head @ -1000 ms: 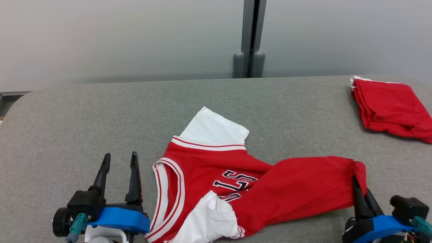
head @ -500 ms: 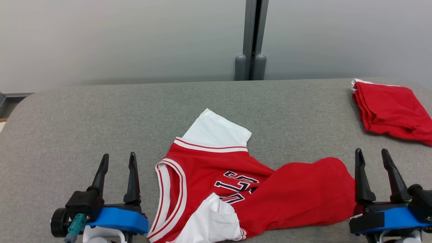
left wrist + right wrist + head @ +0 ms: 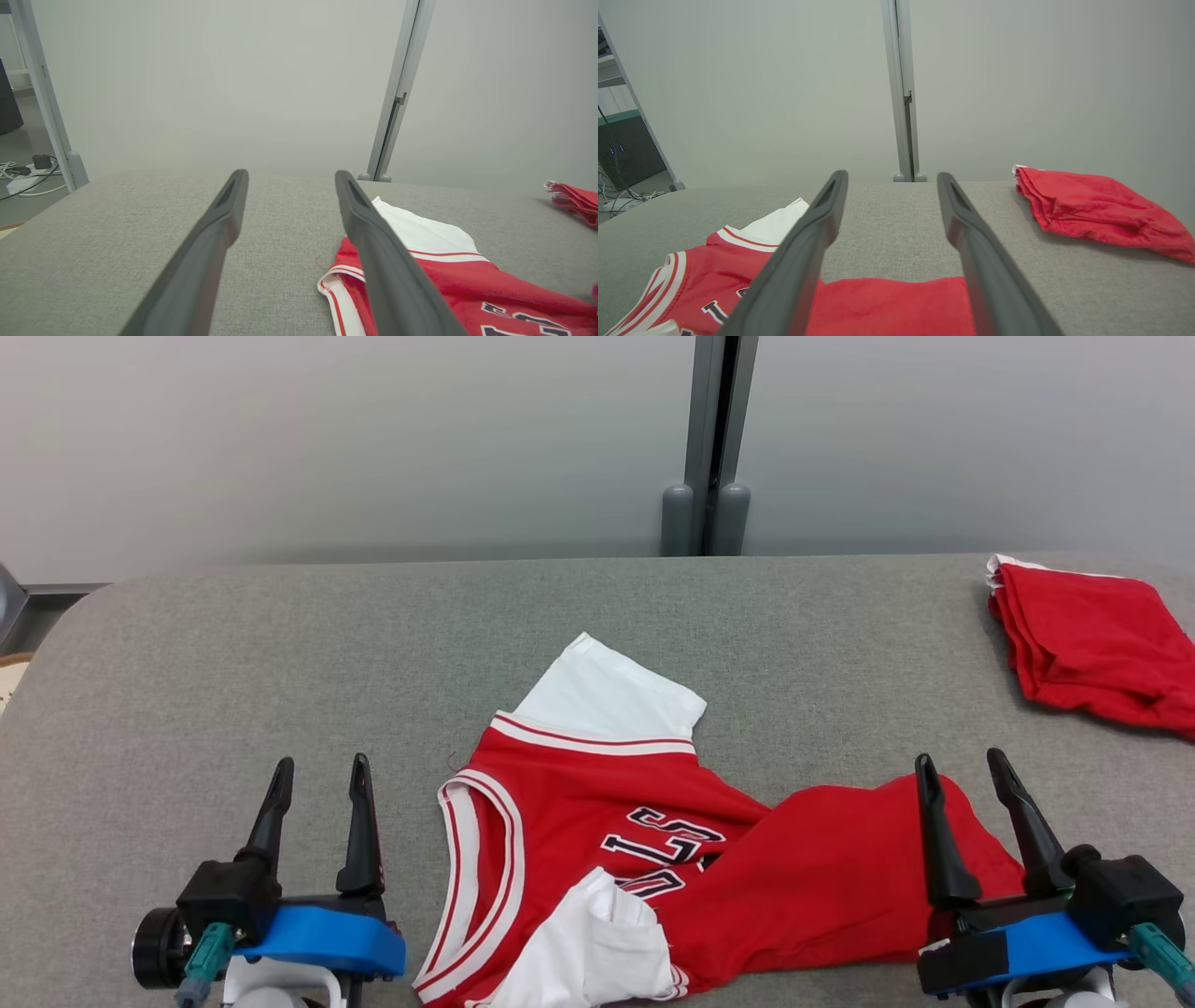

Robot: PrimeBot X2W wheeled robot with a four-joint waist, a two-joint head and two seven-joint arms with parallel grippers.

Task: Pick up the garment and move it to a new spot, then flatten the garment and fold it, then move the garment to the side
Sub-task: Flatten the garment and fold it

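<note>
A red and white jersey lies crumpled on the grey table, near its front edge; its red body is folded over toward the right and dark letters show at the middle. My left gripper stands open just left of the jersey's striped armhole, nothing between its fingers. My right gripper is open above the jersey's right end, fingers apart over the red cloth. The left wrist view has the left gripper with the jersey at lower right. Below the right gripper, that wrist's view shows the jersey.
A second red garment, folded, lies at the table's far right; it also appears as the folded red garment in the right wrist view. A grey wall with a vertical post stands behind the table. Bare grey table stretches to the left and back.
My right gripper was shut on the jersey's right edge, then let go and opened. It has moved left over the cloth. The jersey's right end has slackened. The head camera shifted slightly.
</note>
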